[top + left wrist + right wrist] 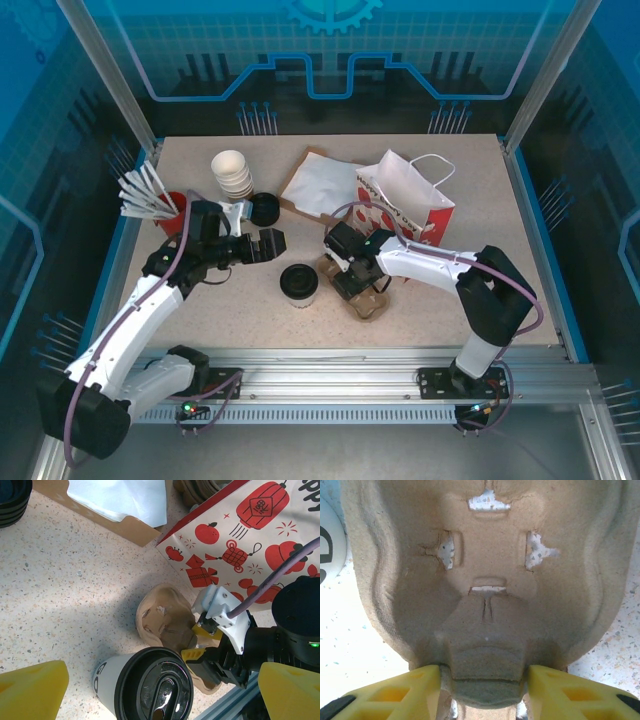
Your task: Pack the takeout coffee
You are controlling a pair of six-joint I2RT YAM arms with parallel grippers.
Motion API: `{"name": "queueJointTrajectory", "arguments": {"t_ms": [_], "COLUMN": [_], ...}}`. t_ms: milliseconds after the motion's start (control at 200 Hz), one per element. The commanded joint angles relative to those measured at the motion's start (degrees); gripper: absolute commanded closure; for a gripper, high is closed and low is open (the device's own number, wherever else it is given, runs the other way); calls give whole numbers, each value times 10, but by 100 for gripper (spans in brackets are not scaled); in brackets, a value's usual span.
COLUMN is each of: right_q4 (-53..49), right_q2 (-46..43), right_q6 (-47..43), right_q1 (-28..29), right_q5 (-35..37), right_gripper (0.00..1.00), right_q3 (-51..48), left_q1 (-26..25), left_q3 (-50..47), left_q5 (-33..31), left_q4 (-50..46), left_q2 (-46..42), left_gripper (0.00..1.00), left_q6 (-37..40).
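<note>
The takeout coffee (298,284) stands upright on the speckled table (480,300), near the middle and towards the near edge, its black lid on and its pale wall bare below. Just to its right lies the brown pulp cup carrier (372,302), close beside the cup; I cannot tell whether the two touch. The right gripper (352,280) reaches in from the right and is at the carrier's middle: in the right wrist view its yellow fingers (420,692) sit either side of a moulded bridge at the middle of the carrier, and a sliver of the white cup shows at the far left. The left gripper (272,243) hangs just behind and slightly left of the coffee, not touching it, with its jaws spread wide; in the left wrist view its yellow fingers (32,690) sit at the two bottom corners with the lidded cup between them, lower in the frame. Behind the carrier stands a red-and-white paper bag (410,200), upright with its handles up. Further left are a stack of lidless white cups (232,172), a pile of loose black lids (264,208) and a red holder of white sticks (160,200).
</note>
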Motion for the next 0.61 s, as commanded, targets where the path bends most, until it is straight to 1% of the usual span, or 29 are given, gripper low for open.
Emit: {"name": "queueJointTrajectory", "arguments": {"t_ms": [0, 325, 600], "right_q4": [8, 5, -14], "right_q2": [11, -1, -51], "right_q6": [-3, -4, -1], "right_q1": [-7, -8, -8], "right_q5": [-1, 3, 3], "right_gripper": [50, 61, 68], "right_q3": [4, 0, -6], "left_q1": [4, 4, 4], "left_q3": [-15, -16, -11], "left_q5": [15, 16, 12], "left_q4": [10, 13, 16], "left_q2": [-8, -8, -8], "left_gripper": [1, 1, 1], "left_q6": [1, -1, -5]}}
